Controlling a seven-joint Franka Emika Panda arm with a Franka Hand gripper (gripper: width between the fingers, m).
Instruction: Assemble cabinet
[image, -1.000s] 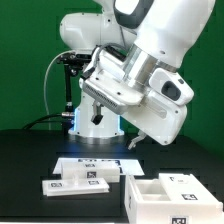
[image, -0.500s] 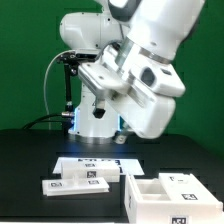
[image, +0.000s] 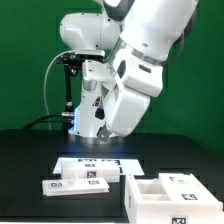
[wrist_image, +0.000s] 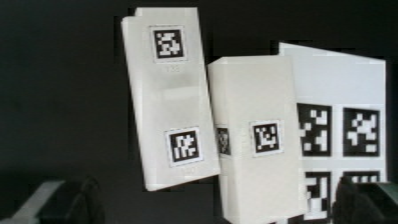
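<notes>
Down at seven o'clock in the exterior view lie a flat white panel and a thick white block, side by side, each bearing square tags; I judge I should descend squarely over one, straddle its long edges and stay off its neighbour. Toward six lies the marker board (image: 97, 161), and at five the cabinet box (image: 165, 192), open-topped with inner compartments. My gripper (wrist_image: 199, 212) hangs high above them, its jaws open.
</notes>
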